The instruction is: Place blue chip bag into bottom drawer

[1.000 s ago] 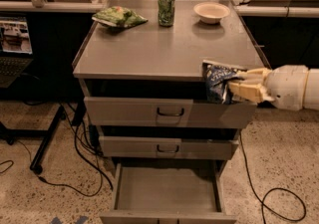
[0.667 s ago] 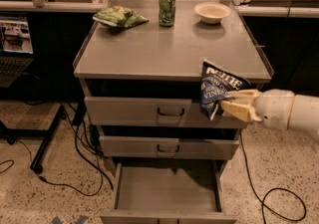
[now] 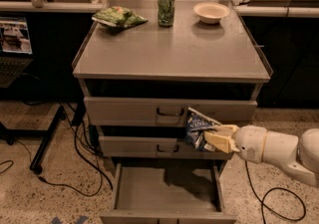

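Gripper (image 3: 213, 139) holds blue chip bag (image 3: 196, 126) above the pulled-out bottom drawer (image 3: 164, 189).

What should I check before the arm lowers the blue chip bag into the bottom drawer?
1. Grip: the tool, in front of the middle drawer at its right side, is shut on the blue chip bag: ok.
2. The bottom drawer is pulled open: ok.
3. Bag directly above the opening: cannot tell, one view only.
4. Bag lowered inside: not ok.
5. The green chip bag lies far from the path, on the cabinet top: ok.
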### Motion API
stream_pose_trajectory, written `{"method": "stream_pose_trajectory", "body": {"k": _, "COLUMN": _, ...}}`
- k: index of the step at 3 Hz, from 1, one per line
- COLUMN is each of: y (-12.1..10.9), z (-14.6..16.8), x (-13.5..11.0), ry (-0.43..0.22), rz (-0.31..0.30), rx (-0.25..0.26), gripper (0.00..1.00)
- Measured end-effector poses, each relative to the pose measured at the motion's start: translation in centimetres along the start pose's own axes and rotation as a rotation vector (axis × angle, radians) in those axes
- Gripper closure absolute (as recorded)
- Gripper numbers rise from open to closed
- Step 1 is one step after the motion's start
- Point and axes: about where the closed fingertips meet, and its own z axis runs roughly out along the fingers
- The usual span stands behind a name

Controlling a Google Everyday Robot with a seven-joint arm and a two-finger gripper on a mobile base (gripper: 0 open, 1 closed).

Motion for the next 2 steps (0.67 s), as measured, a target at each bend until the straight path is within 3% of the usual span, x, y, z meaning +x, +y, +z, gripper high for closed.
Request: {"method": "stream_pose_trajectory", "body": {"k": 2, "y": -0.8, "z": 3.2, "x": 6.2, "ry": 0.065, "rz": 0.126, "rx": -0.058, "gripper": 1.0}}
